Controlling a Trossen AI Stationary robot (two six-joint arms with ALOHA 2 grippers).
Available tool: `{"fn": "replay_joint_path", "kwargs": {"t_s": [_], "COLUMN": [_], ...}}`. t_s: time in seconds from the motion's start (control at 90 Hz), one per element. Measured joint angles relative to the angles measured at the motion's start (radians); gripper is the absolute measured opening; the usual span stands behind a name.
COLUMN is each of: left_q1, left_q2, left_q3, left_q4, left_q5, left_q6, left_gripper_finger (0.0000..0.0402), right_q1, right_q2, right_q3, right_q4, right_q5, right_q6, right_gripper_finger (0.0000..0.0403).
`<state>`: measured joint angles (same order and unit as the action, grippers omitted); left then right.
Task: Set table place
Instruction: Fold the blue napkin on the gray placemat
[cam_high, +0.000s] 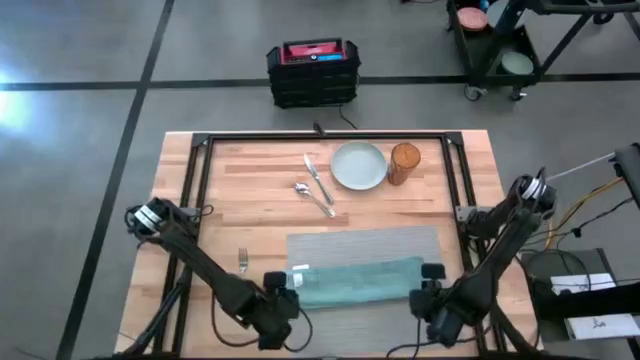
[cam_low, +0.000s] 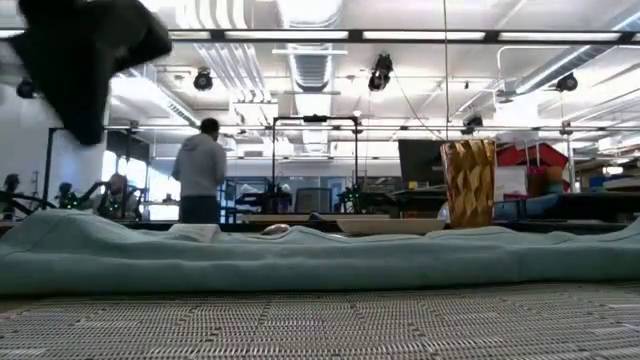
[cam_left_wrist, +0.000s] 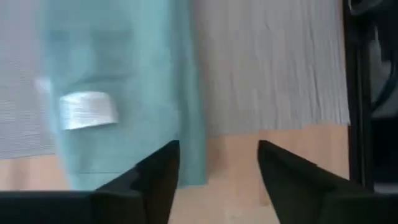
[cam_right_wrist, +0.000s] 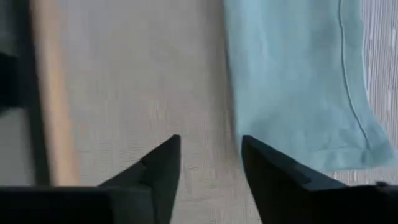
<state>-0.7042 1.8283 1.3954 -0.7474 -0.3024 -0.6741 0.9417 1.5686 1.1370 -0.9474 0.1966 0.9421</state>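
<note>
1. Since the grey woven placemat (cam_high: 365, 245) is the base of the whole place setting, everything below is placed from it; it lies flat on the wooden surface (cam_high: 250, 190), at the near edge between the two arms.
2. The teal napkin (cam_high: 355, 280) lies stretched in a long band across the placemat's middle, its left end overhanging onto bare wood (the left wrist view shows that end reaching past the mat's border).
3. The left gripper (cam_left_wrist: 217, 180) hovers just off the placemat's near left corner, by the napkin's left end, fingers spread and grasping nothing.
4. The right gripper (cam_right_wrist: 210, 171) hangs over the placemat's near right part, just beside the napkin's right end, likewise released and empty.
5. Beyond the placemat's far edge stand the pale plate (cam_high: 359, 165) and the amber glass (cam_high: 404, 163), close together.
6. The knife (cam_high: 318, 178) and spoon (cam_high: 313, 198) lie beyond the placemat's far left corner; the fork (cam_high: 242, 261) lies alone off its left edge.
7. My reading: the napkin step is in hand, mat down and cloth spread but not yet neatly placed.
8. Next likely calls for either pinching the napkin's ends to fold or shift it, or fetching the plate onto the placemat's middle.
9. A black crate (cam_high: 313, 72) sits on the floor well beyond the placemat.
</note>
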Motion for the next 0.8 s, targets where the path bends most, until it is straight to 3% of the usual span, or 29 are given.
{"fn": "replay_joint_path", "kwargs": {"t_s": [0.178, 0.356, 0.544, 0.8], "left_q1": [0.040, 0.095, 0.096, 0.062], "left_q2": [-0.068, -0.079, -0.075, -0.087], "left_q3": [-0.113, -0.328, -0.494, -0.576], "left_q4": [0.188, 0.549, 0.647, 0.675], "left_q5": [-0.084, -0.047, -0.026, -0.021], "left_q6": [0.042, 0.062, -0.029, -0.131], "left_gripper_finger": [0.0205, 0.0173, 0.0143, 0.0118], "right_q1": [-0.050, -0.174, -0.279, -0.286], "right_q2": [-0.051, -0.038, -0.001, -0.001], "right_q3": [-0.051, -0.232, -0.425, -0.571], "right_q4": [0.158, 0.572, 0.948, 0.983], "right_q5": [0.212, 0.211, 0.192, 0.186], "right_q6": [-0.094, -0.277, -0.399, -0.318], "right_gripper_finger": [0.0184, 0.0174, 0.0157, 0.0134]}}
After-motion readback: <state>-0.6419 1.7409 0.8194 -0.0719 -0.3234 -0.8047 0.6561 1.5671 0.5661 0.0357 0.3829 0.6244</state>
